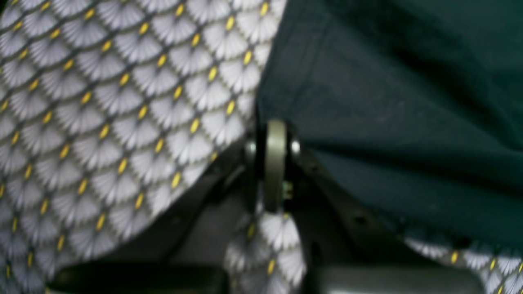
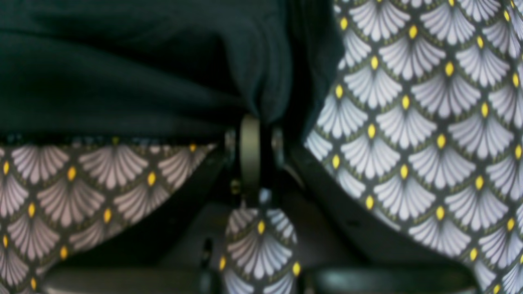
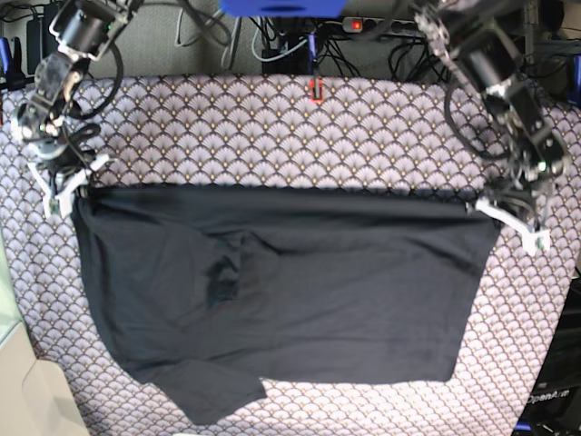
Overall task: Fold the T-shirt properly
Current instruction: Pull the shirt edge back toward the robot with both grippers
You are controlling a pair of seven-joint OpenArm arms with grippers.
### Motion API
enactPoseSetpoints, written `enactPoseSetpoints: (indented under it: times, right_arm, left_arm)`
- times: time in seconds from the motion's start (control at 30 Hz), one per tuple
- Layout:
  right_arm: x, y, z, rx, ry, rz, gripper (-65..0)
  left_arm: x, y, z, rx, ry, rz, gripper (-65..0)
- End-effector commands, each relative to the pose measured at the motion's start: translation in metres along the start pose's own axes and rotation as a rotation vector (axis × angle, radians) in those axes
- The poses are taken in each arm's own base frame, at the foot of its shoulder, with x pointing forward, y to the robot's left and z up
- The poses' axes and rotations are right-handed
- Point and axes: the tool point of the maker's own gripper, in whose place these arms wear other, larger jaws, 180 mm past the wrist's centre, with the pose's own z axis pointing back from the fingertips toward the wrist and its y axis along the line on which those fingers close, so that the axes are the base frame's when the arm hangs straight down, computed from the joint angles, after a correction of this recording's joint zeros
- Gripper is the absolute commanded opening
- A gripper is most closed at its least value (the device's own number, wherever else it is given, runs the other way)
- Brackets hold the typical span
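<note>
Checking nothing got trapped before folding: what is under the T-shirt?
Around the T-shirt only the patterned tablecloth shows, running beneath its edges. Whatever lies under the black fabric is covered.

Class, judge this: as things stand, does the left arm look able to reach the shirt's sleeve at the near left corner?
Probably not: the left hand is at the T-shirt's opposite corner.

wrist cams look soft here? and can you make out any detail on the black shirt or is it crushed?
Left wrist: blurred throughout, end effector and tablecloth soft. Right wrist: sharper on the tablecloth, end effector soft, T-shirt nearly featureless black. Base: evenly lit, T-shirt folds faint but readable; no glare.
</note>
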Motion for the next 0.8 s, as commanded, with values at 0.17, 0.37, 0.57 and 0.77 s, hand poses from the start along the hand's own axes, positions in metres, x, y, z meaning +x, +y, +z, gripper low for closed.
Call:
enactPoseSetpoints:
  times: [0.17,0.37,0.57,0.77]
  right_arm:
    - [-0.024,-0.016,0.027,-0.064,0.07,0.066,-65.0]
    - [-0.028,-0.008,0.064,-0.113,0.042,0.099,-65.0]
    - [-0.039,-0.009,0.086,-0.15,0.057,0.104,-65.0]
    - [-0.047,-0.007,0.088,-0.144,0.073,0.098,-65.0]
  left_arm:
    - [0.001,0.013,0.033,0.011,-0.058,-0.015,-65.0]
    - [-0.016,0.019,0.053,0.03,-0.046,-0.052,-65.0]
    - [-0.041,0.031,0.073,0.064,-0.004,-0.082,-65.0]
    - [-0.057,0.053,0.082,0.09,0.01,-0.009,-65.0]
